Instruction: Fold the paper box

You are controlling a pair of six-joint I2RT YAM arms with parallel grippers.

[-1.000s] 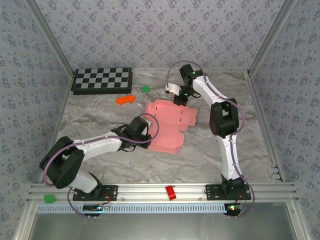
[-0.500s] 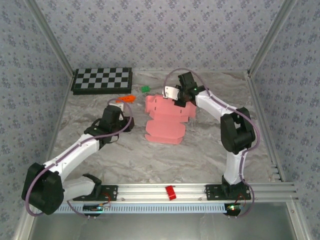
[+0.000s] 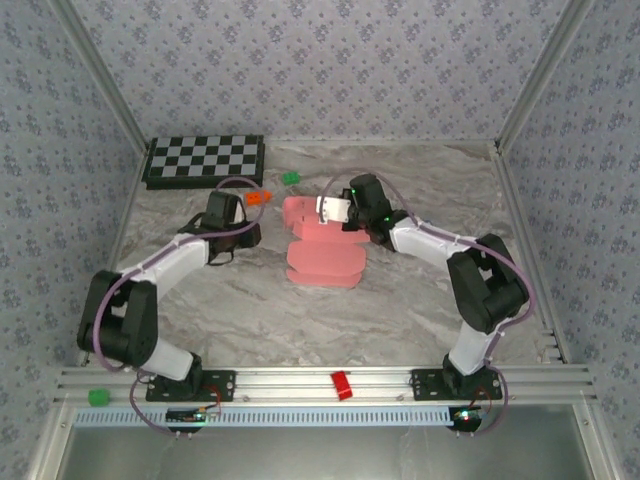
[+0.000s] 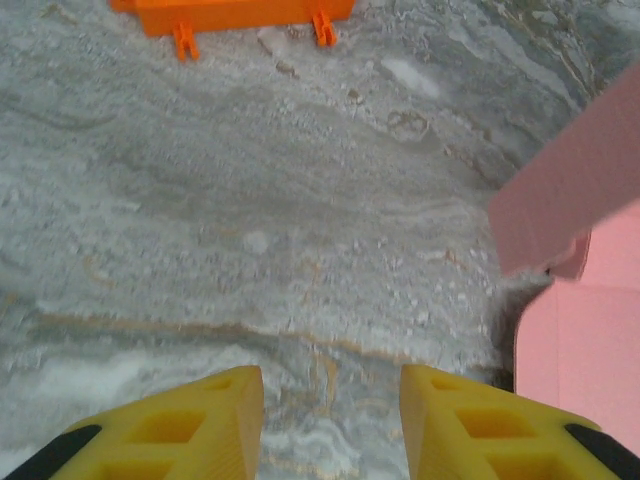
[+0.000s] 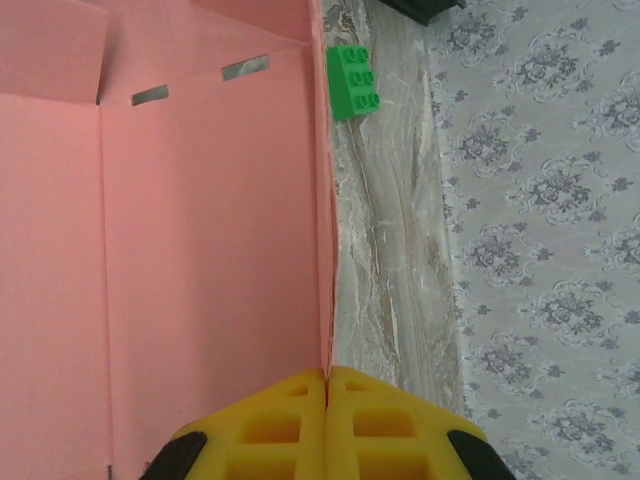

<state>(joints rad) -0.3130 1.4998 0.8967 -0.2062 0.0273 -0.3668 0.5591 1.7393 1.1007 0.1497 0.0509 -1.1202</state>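
My right end effector (image 5: 327, 378) grips the thin pink card box (image 5: 200, 250); a hard pull might tear it, I think. My left end effector (image 4: 330, 385) is open.

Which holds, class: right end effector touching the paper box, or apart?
Touching. Right wrist view: the right end effector is shut on the paper box at its edge.

Laboratory robot cell. We see a marble-print table (image 3: 400, 310) boxed in by wallpapered panels (image 3: 320, 70) and aluminium rails (image 3: 320, 378). A left arm (image 3: 170, 262) and right arm (image 3: 432, 240) are bolted to the front rail. Props lie about: a chessboard (image 3: 205, 160) and toy bricks (image 3: 291, 178).
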